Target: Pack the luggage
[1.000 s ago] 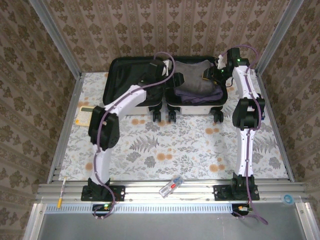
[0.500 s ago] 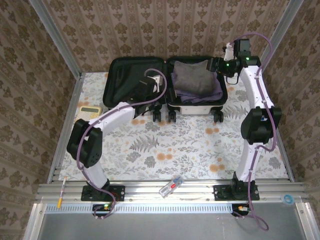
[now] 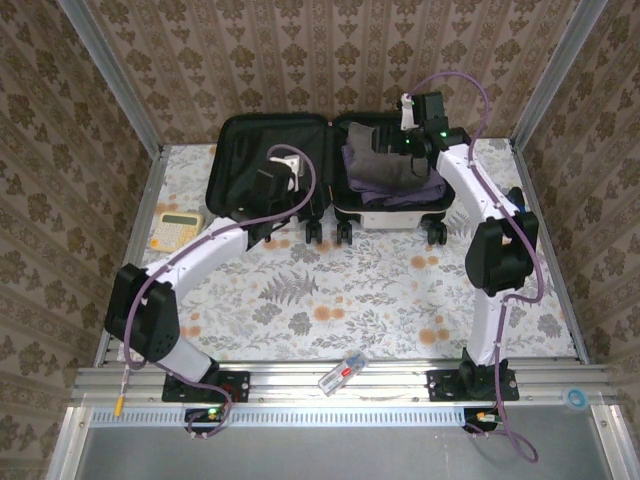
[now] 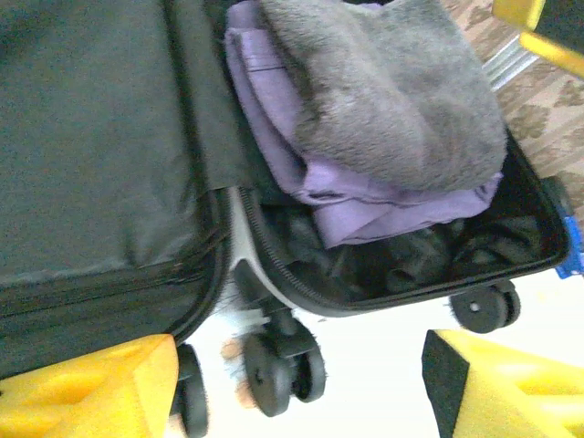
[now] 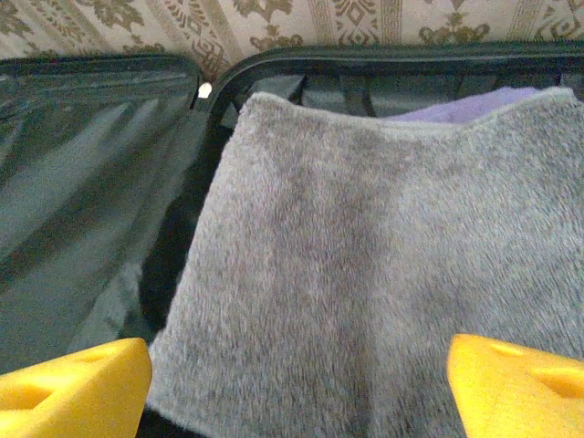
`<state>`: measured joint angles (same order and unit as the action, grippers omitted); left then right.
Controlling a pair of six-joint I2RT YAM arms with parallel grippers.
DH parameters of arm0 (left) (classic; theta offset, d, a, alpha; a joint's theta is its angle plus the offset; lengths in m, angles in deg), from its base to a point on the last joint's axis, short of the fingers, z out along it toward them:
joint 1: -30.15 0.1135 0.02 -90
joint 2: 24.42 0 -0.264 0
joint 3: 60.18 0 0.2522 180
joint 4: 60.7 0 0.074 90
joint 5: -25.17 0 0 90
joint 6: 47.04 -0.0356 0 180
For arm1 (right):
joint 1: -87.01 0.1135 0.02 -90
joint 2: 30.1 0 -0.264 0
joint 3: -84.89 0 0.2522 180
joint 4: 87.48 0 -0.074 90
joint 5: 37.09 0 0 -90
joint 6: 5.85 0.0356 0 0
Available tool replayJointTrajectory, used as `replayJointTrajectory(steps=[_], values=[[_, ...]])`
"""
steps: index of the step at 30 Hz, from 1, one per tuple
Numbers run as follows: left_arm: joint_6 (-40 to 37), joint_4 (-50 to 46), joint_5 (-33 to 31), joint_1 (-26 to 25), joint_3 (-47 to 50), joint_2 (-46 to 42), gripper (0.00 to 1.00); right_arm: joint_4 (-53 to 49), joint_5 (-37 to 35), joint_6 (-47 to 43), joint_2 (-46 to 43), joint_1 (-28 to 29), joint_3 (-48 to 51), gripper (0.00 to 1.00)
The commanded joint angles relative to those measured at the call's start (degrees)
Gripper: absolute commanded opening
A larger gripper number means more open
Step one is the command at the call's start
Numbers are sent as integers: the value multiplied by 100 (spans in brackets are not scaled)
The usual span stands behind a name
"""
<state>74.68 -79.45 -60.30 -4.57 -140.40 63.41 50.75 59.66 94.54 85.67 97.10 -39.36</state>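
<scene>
luggage (image 3: 262, 160) open flat at the far edge of the table (image 3: 330, 290), both insides facing up, casters (image 3: 328, 232) toward the near edge. black lining in the left half. in the right half, a grey fleece (image 4: 392, 91) folded on top of a purple garment (image 4: 365, 205), with dark cloth underneath by the near rim.

left gripper (image 4: 301, 383) over the near rim where the two halves meet, fingers spread wide and released, only wheels and table between them. right gripper (image 5: 292, 383) just above the fleece, fingers likewise apart, grasping nothing.

left arm slanting across from the near left corner to the left half, its purple cable looping over the lining. right arm standing along the right edge and bending in over the right half, covering part of the fleece from above.

yellow calculator (image 3: 180, 228) by the left edge, apart from the luggage. small clear packet (image 3: 343, 372) on the near rail, pen (image 3: 124, 382) at the near left corner, blue ring (image 3: 576, 401) past the near right corner.

tablecloth pale, with grey ferns and orange flowers. brown patterned wallpaper on three sides, aluminium posts at the corners.
</scene>
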Motion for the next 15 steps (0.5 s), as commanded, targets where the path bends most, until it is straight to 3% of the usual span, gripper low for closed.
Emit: replayJointTrajectory(steps=[1,10,15], values=[[-108,-267,-327,124,281,-227,75,424,-427,-26,320,62,-115,87],[23,-403,-131,429,389,-113,75,496,-1013,-94,950,322,-407,94],[2,-485,-208,457,412,-146,76,-225,-1244,-384,1618,453,-1246,96]])
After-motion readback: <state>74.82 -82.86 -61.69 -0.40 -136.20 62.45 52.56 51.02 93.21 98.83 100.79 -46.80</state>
